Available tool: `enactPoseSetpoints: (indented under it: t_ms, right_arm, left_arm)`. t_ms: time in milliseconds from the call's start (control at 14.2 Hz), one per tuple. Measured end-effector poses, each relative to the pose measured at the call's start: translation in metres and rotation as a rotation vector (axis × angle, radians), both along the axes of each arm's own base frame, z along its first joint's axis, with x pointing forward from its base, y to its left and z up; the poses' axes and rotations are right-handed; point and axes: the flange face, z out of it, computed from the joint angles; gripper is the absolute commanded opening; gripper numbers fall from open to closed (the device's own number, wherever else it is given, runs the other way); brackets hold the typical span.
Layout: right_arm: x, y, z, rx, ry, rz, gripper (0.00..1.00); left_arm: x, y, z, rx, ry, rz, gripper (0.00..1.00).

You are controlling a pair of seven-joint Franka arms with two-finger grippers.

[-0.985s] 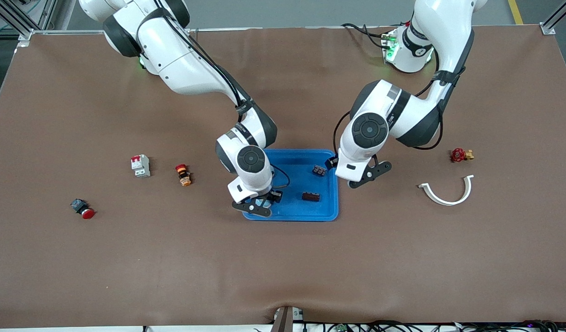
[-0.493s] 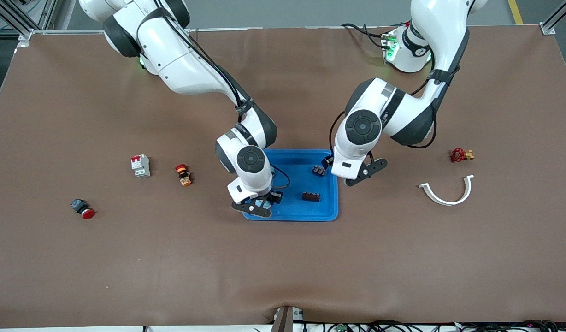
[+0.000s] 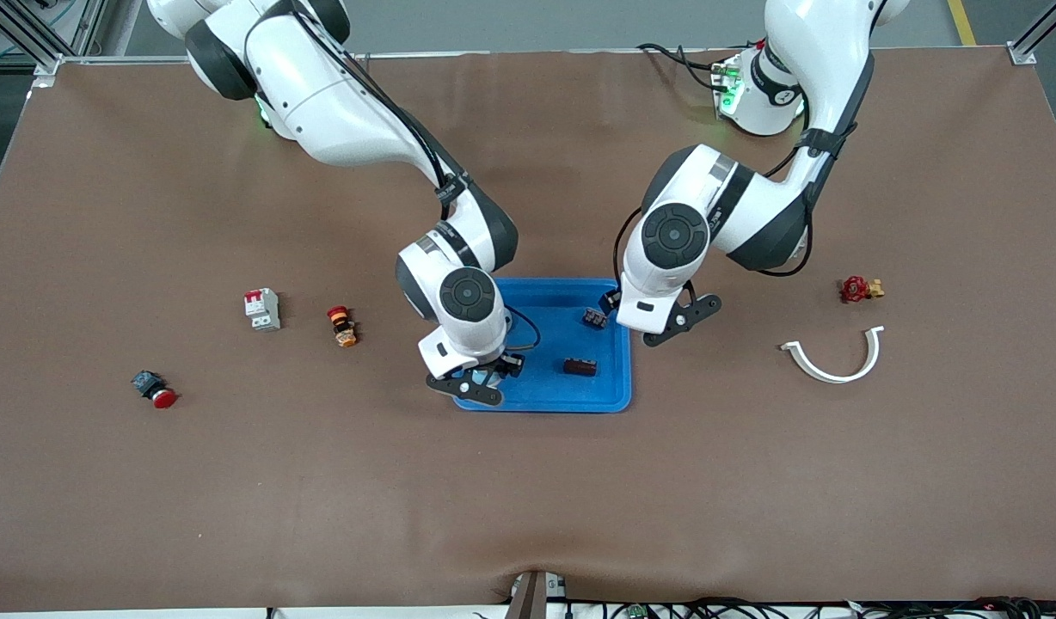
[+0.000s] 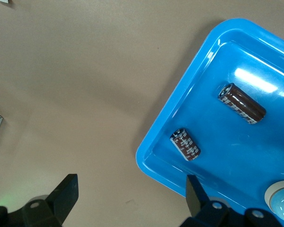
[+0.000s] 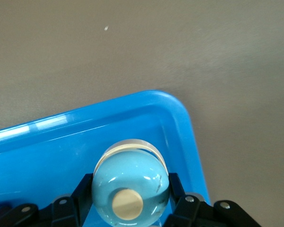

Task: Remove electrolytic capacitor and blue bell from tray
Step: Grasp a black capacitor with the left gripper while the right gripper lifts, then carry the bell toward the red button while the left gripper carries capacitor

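Observation:
My right gripper (image 3: 479,378) is shut on a light blue bell (image 5: 130,189) with a cream button on top. It holds the bell low over the corner of the blue tray (image 3: 562,407) that is nearest the front camera, at the right arm's end. Two dark brown capacitors (image 3: 580,367) (image 3: 593,319) lie in the tray; the left wrist view shows them too (image 4: 185,144) (image 4: 241,103). My left gripper (image 3: 644,325) is open and holds nothing. It hangs over the tray's edge (image 4: 180,101) at the left arm's end, one finger (image 4: 194,194) over the rim.
Toward the right arm's end lie a white circuit breaker (image 3: 261,309), an orange and red button (image 3: 342,326) and a red push button (image 3: 154,389). Toward the left arm's end lie a white curved clip (image 3: 833,357) and a red valve (image 3: 859,289).
The left arm has shifted a little toward the tray, its gripper still open. The right gripper has risen slightly, still holding the bell.

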Motion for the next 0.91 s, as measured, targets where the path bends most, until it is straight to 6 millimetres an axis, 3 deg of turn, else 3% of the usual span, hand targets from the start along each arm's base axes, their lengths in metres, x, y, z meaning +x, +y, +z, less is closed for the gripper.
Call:
enactPoseSetpoints:
  t_ms: [352, 633, 915]
  right_arm:
    - [0.022, -0.044, 0.061, -0.022, 0.016, -0.04, 0.0]
    - [0.039, -0.09, 0.115, -0.025, 0.022, 0.036, 0.0]
    - [0.045, -0.123, 0.135, -0.036, 0.045, 0.078, 0.0]
  left_arm:
    - [-0.003, -0.005, -0.002, 0.004, -0.001, 0.013, 1.0]
    - [-0.013, -0.03, -0.02, 0.002, -0.022, 0.056, 1.0]
    - [-0.011, -0.04, -0.052, 0.006, -0.036, 0.161, 1.0]
